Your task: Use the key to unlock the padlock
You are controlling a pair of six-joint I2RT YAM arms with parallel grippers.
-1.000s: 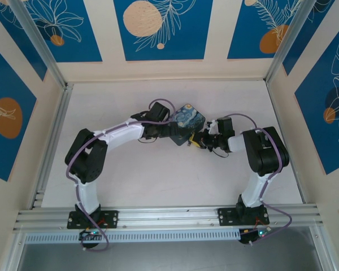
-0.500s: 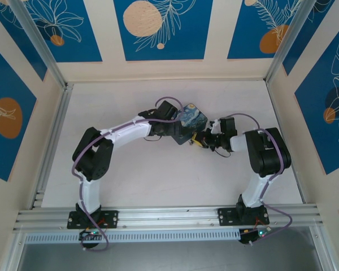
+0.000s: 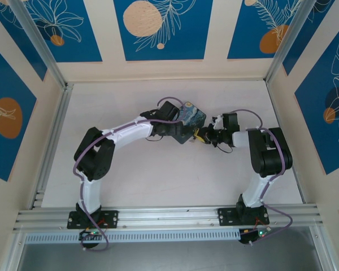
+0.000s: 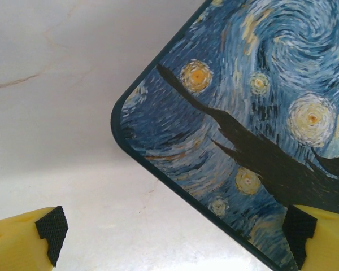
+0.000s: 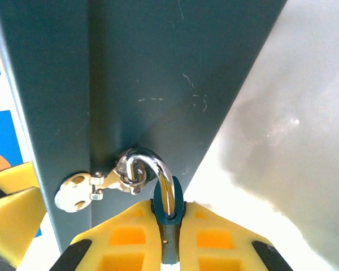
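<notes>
Right gripper (image 5: 169, 244) is clenching the padlock (image 5: 170, 226) body at six o'clock, its shackle (image 5: 160, 169) hooking the box (image 5: 158, 68) hasp (image 5: 93, 189) toward eleven. Left gripper (image 4: 174, 231) is gaping around a box corner. The padlock is looking light, stiff and slick; gripping its flat sides seems best.

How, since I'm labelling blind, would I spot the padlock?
Find the starry-night box mid-table. On its side wall sits a silvery hasp; the padlock loops through it. It is tiny, teal, with a curved silvery shackle, pinched in the right end effector.
</notes>
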